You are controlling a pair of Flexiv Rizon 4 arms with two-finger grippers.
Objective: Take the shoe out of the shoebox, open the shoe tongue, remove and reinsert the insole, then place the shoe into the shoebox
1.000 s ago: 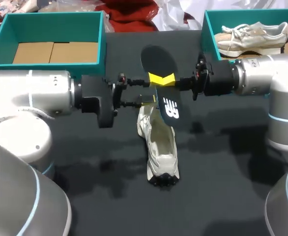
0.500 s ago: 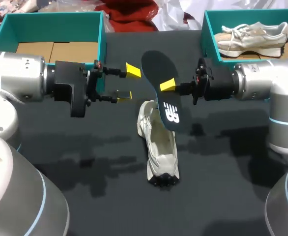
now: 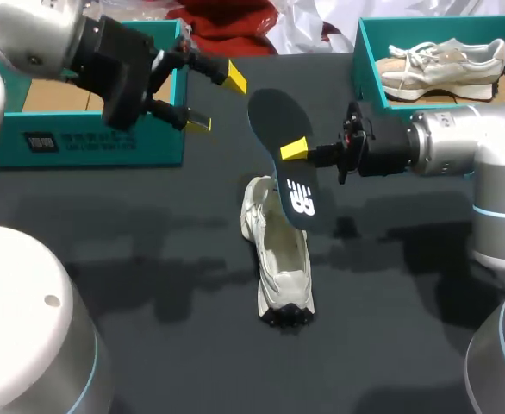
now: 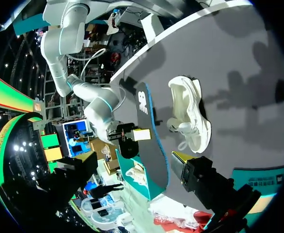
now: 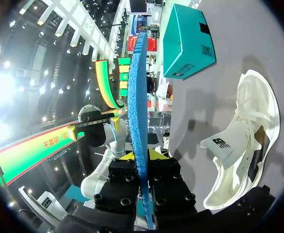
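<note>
Left gripper (image 3: 218, 102) has let go of the dark oval foam insole (image 3: 274, 110) and pulled back over the empty teal cardboard shoebox (image 3: 89, 145). Its jaws are wide, holding nothing. Right gripper (image 3: 294, 150) alone pinches the insole at mid-length, roughly flat, one end over the opening of the white mesh sneaker (image 3: 280, 259) lying on the black table (image 3: 408, 310). Handover looks complete. Reinsertion likely next.

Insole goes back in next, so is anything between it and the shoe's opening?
Nothing visible. The right gripper holds the insole with one end right over the shoe; the left gripper hangs well aside, open, by the empty shoebox.
</note>
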